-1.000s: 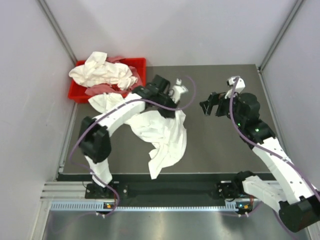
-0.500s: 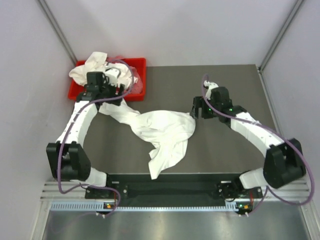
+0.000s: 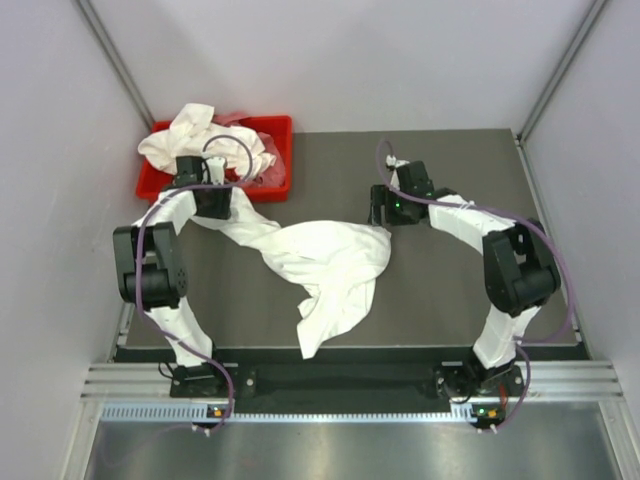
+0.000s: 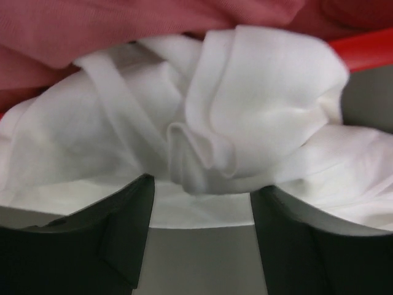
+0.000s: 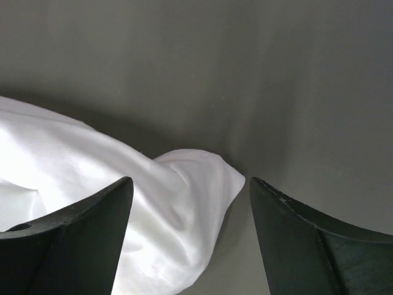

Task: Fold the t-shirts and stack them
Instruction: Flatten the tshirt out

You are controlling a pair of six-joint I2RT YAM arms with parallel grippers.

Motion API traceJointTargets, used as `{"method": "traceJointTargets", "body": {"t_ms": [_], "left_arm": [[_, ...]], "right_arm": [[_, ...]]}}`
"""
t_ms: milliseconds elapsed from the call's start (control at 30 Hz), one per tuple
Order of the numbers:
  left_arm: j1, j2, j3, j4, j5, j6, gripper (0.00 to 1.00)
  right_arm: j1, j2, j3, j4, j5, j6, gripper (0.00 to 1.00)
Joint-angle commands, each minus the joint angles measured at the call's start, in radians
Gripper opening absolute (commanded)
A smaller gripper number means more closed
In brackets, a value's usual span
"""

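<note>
— So, where does this one stand?

— Your white shirt lies crumpled across the middle of the table. One end is bunched against the front of the red bin, and the other tapers to a corner on the right. Both grippers are low at those two ends. The left gripper has its fingers spread wide, with a thick fold of white cloth between them. The right gripper is spread as well, with the shirt's corner just inside the gap. Neither is pinching anything.

— What should I worry about?

— Mostly the left side. A pink cloth lies right behind the fold you are lined up on, and the other shirts are heaped in the bin beyond it. If you close too far forward, you could catch pink cloth along with the white. Then you would drag the bin's heap onto the table when you pull. The fold also looks several layers thick, so you may grab a lump rather than an edge, and the shirt would not open flat.

— And the right?

— You have only the tip of the corner between the fingers. I think a shallow close could slip off soft cloth once you stretch it. If one side lets go, the shirt bunches toward the other.
</note>
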Motion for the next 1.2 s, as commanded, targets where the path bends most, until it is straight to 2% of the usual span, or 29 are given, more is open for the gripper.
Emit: {"method": "traceJointTargets", "body": {"t_ms": [0,33,67,133,167,200,233,267,300,433,567,600,700,767,833,900,967,1033,1100,1133,1167], "left_arm": [[-0.002,0.009,0.048,0.023,0.102,-0.043,0.56],[-0.002,0.011,0.043,0.017,0.105,-0.038,0.50],[-0.002,0.009,0.040,-0.003,0.113,-0.037,0.44],[-0.002,0.002,0.030,-0.026,0.140,-0.029,0.14],[-0.002,-0.015,0.024,-0.032,0.148,-0.026,0.05],[-0.002,-0.023,0.017,-0.035,0.153,-0.023,0.00],[-0.002,-0.035,0.010,-0.035,0.151,-0.014,0.00],[-0.002,-0.058,0.001,-0.037,0.147,-0.011,0.00],[0.003,-0.071,-0.001,-0.038,0.142,-0.009,0.00],[0.015,-0.173,0.045,-0.092,0.148,-0.006,0.00],[0.018,-0.332,0.141,-0.135,0.145,-0.001,0.00],[0.021,-0.357,0.169,-0.141,0.145,0.000,0.00],[0.021,-0.413,0.324,-0.184,0.142,0.000,0.00],[0.020,-0.405,0.486,-0.222,0.107,0.006,0.00],[0.023,-0.381,0.641,-0.244,0.078,0.012,0.00],[0.023,-0.336,0.723,-0.283,0.055,0.017,0.00],[0.023,-0.310,0.777,-0.317,0.068,0.011,0.00],[0.023,-0.311,0.726,-0.363,0.133,0.008,0.00],[0.023,-0.351,0.638,-0.382,0.183,-0.001,0.00],[0.021,-0.374,0.514,-0.382,0.235,-0.004,0.00],[0.020,-0.415,0.448,-0.379,0.266,-0.004,0.00]], "right_arm": [[0.014,0.018,0.033,0.016,-0.033,0.012,0.75],[0.014,0.034,0.033,0.013,-0.047,0.015,0.73],[0.014,0.045,0.033,0.013,-0.088,0.023,0.64],[0.014,0.062,0.030,0.016,-0.136,0.029,0.50],[0.014,0.061,0.026,0.020,-0.139,0.037,0.37],[0.014,0.059,0.017,0.025,-0.139,0.040,0.29],[0.013,0.038,0.014,0.029,-0.131,0.043,0.21],[0.014,0.025,0.014,0.029,-0.111,0.044,0.05],[0.008,0.010,0.018,0.029,-0.101,0.046,0.00],[-0.001,-0.108,0.085,-0.022,-0.036,0.027,0.00],[-0.016,-0.172,0.234,-0.105,0.065,-0.034,0.00],[-0.027,-0.180,0.316,-0.122,0.076,-0.045,0.00],[-0.053,-0.196,0.530,-0.202,0.131,-0.086,0.00],[-0.067,-0.193,0.703,-0.251,0.174,-0.120,0.00],[-0.093,-0.196,0.797,-0.276,0.194,-0.131,0.00],[-0.118,-0.224,0.882,-0.276,0.206,-0.147,0.00],[-0.127,-0.260,0.868,-0.268,0.219,-0.164,0.00],[-0.128,-0.341,0.787,-0.242,0.216,-0.169,0.00],[-0.130,-0.462,0.550,-0.193,0.203,-0.146,0.00],[-0.130,-0.507,0.450,-0.125,0.190,-0.129,0.00],[-0.130,-0.549,0.249,-0.088,0.185,-0.091,0.00]]}}
